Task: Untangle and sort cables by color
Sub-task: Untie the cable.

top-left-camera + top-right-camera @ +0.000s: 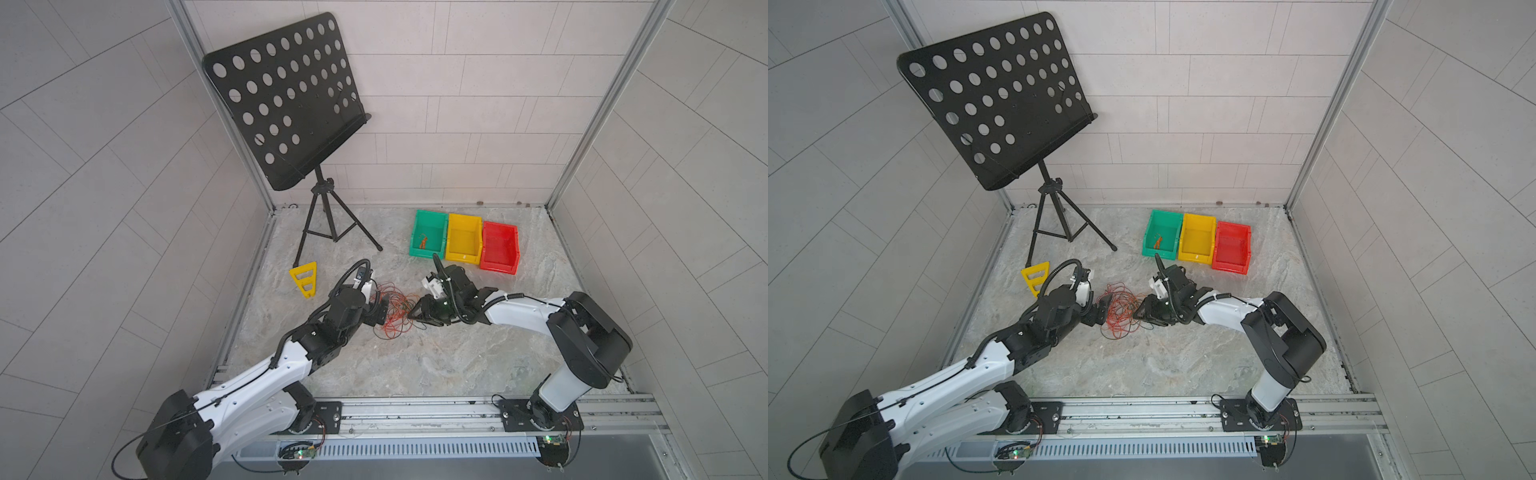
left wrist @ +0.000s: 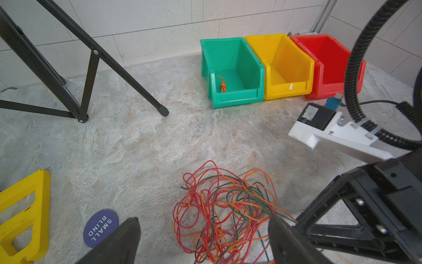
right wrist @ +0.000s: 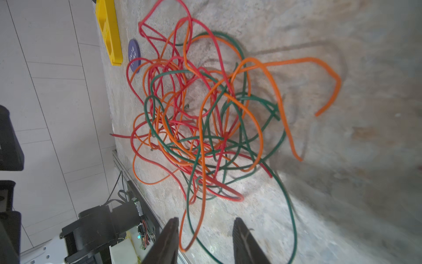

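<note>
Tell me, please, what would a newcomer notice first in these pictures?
The red, orange and green cables lie tangled between the left gripper and the right gripper. Behind stand a green bin, a yellow bin and a red bin in a row, with a tall black music stand farther along the back wall.

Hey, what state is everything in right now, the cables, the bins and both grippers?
cables: one tangled heap
green bin: holds small orange bundle
yellow bin: looks empty
red bin: contents unclear
left gripper: open wide
right gripper: open, cable loops between jaws

Cables [image 2: 225, 213] partly beyond frame edge
</note>
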`<state>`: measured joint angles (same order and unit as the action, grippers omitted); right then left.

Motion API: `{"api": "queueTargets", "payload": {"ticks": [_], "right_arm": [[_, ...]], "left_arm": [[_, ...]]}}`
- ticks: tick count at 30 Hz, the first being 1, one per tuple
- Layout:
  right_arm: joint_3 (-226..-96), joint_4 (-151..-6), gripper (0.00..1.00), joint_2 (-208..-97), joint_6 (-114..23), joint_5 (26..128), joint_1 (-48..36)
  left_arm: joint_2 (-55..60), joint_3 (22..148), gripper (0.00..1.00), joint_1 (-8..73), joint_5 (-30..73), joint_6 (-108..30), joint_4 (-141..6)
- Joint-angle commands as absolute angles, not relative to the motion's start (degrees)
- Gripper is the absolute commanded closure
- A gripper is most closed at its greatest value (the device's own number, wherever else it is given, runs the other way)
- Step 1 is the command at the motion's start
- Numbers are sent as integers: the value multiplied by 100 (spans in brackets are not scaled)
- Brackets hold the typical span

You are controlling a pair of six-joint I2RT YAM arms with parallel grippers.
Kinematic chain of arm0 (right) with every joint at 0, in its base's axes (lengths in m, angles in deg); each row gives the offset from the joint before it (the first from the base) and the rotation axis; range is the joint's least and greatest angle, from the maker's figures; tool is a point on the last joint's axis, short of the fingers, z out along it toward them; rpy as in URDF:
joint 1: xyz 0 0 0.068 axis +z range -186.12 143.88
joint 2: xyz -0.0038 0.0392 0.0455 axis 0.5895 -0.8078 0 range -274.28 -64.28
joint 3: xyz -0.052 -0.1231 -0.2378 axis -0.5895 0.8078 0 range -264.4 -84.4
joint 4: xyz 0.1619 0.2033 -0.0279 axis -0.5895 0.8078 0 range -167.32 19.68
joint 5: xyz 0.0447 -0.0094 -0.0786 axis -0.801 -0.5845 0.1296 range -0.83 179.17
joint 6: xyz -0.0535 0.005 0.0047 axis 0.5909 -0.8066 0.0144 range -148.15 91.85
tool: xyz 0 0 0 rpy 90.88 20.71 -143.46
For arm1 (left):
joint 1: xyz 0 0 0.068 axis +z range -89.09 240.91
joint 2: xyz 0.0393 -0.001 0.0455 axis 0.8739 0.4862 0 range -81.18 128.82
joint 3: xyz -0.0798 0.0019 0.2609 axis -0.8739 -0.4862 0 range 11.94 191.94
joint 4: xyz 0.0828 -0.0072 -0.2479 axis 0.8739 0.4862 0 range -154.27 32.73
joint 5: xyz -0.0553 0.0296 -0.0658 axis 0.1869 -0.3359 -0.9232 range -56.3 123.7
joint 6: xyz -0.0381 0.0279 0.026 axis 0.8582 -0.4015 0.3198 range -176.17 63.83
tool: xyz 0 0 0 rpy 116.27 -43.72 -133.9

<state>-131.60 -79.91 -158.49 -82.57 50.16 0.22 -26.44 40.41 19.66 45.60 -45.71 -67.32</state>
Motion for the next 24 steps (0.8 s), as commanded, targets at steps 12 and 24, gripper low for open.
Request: {"api": "queueTargets", "payload": {"ticks": [12, 24], "right_arm": [[-13861, -6792, 100, -15287, -7306, 5282, 36], [-14997, -4943, 100, -14310, -6056, 5745, -139]], "left_arm": [[-2666, 3944, 3, 1997, 4471, -4843, -7033], [-2207, 4181, 0, 2011, 3843, -4524, -7544]]}}
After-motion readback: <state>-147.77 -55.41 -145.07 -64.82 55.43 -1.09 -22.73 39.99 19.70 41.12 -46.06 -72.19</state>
